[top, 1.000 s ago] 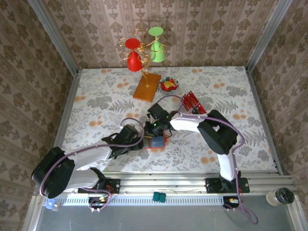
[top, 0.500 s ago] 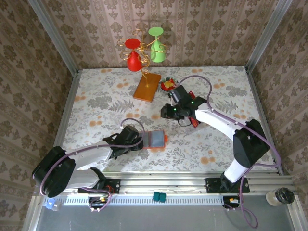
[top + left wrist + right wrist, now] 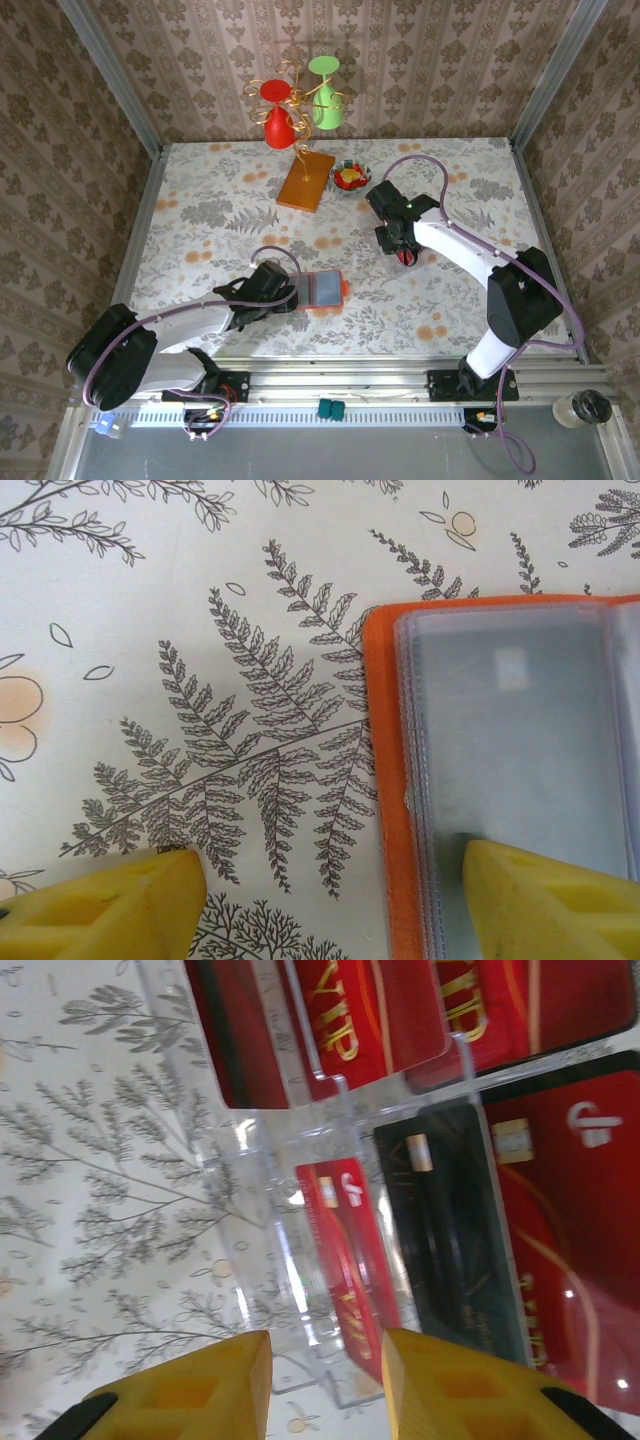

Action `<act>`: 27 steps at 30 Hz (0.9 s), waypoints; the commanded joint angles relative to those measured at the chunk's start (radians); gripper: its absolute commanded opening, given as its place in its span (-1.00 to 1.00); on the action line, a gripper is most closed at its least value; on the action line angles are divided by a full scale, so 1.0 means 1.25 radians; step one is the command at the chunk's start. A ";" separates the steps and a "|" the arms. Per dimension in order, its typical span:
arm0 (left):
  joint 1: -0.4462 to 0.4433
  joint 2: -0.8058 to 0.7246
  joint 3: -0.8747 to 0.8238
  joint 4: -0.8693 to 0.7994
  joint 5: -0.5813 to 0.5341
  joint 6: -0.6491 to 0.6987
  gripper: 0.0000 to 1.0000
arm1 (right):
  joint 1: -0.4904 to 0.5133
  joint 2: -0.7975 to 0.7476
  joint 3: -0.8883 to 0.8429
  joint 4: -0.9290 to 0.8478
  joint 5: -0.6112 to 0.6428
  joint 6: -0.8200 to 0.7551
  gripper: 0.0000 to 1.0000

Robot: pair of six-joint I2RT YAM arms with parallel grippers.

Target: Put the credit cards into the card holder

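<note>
Item one, my left claw (image 3: 302,296): low and left of centre in the overhead view, at the left edge of the holder (image 3: 326,288). The holder lies open and flat on the fern-print cloth (image 3: 220,200), orange rim showing, grey-blue pocket panel up. In my left wrist view the claw is released, its yellow fingers (image 3: 100,905) spread wide. One sits at lower left over bare cloth, the other at lower right over the holder's clear sleeve. I cannot tell whether that one touches the sleeve. Item two, my right claw (image 3: 402,252): right of centre in the overhead view, well apart from the holder and directly over the cards (image 3: 560,1260). In my right wrist view the cards stand in a clear rack (image 3: 250,1160). Red ones with gold lettering fill the top and right of the frame, and a black card (image 3: 450,1240) sits at centre. A narrow red card (image 3: 345,1260) just left of the black one runs down toward the claw. The right claw is released, with a narrow gap between its fingers, and grasps nothing. Item three, upper middle of the overhead view: an orange-brown board (image 3: 306,180), a small bowl (image 3: 351,177) just right of it, and a wire stand (image 3: 295,100) carrying a red and a green cup.
</note>
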State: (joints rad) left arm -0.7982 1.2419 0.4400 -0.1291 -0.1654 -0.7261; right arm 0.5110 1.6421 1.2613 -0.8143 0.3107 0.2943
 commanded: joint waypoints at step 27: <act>-0.006 0.026 -0.009 -0.004 0.011 -0.016 0.42 | -0.025 0.074 0.000 -0.014 0.019 -0.053 -0.42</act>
State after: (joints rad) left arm -0.7990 1.2423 0.4400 -0.1287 -0.1684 -0.7269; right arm 0.4839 1.7252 1.2625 -0.8268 0.3542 0.2367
